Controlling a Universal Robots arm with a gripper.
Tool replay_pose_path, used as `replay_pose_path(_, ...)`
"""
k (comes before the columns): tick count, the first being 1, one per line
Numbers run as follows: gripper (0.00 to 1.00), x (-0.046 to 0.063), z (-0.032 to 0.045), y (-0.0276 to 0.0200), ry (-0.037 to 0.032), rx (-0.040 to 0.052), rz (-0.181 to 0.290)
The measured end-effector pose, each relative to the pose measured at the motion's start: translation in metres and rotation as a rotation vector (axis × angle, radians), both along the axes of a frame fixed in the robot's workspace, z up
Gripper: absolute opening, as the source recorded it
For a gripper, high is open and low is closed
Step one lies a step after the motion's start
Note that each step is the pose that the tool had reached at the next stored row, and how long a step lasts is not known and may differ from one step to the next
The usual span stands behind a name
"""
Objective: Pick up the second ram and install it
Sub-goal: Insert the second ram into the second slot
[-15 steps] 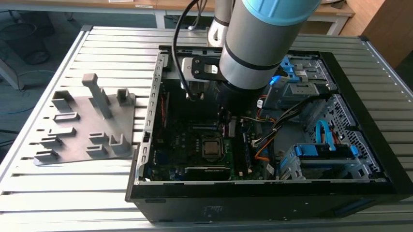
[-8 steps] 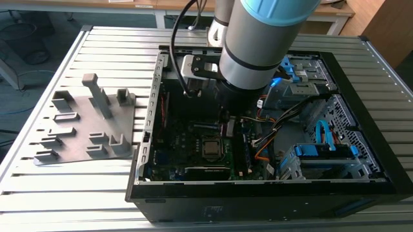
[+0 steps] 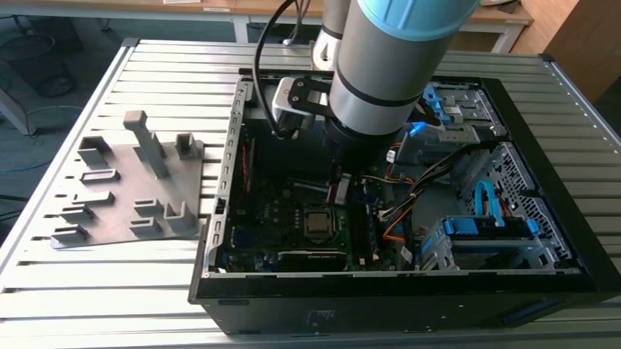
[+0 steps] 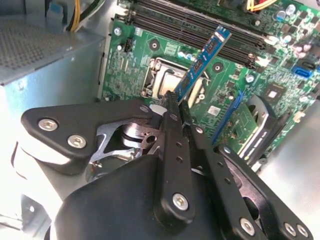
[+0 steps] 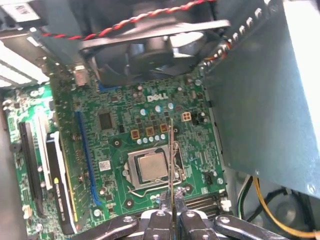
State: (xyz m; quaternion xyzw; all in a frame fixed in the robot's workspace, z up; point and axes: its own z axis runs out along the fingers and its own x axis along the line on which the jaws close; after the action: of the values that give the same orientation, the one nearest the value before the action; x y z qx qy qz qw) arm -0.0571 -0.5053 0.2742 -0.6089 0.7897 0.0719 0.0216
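The second ram (image 4: 204, 60) is a thin blue circuit board stick, and my gripper (image 4: 176, 102) is shut on its near end. It hangs above the green motherboard (image 4: 130, 65), over the processor socket (image 4: 167, 80). The long dark memory slots (image 4: 200, 32) lie just beyond its far tip. In the first wrist view the ram (image 5: 171, 150) shows edge-on as a thin line rising from the gripper (image 5: 171, 197), beside the socket (image 5: 150, 167). In the exterior view the gripper (image 3: 339, 190) is down inside the open computer case (image 3: 388, 291), under the arm.
The grey holder plate (image 3: 126, 182) with its upright blocks lies on the slatted table at the exterior view's left. Inside the case are a fan (image 5: 155, 45), a metal power supply box (image 5: 265, 100), loose cables (image 3: 408, 196) and blue drive cages (image 3: 485, 225).
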Motion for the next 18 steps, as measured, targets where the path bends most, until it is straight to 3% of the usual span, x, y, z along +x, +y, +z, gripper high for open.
replay_pose_path(8, 0.14, 0.0000, -0.0005, 0.0000, 0.0000, 0.0000, -0.113)
replay_pose_path(18, 0.14, 0.0000, -0.0009, 0.0000, 0.0000, 0.0000, -0.161)
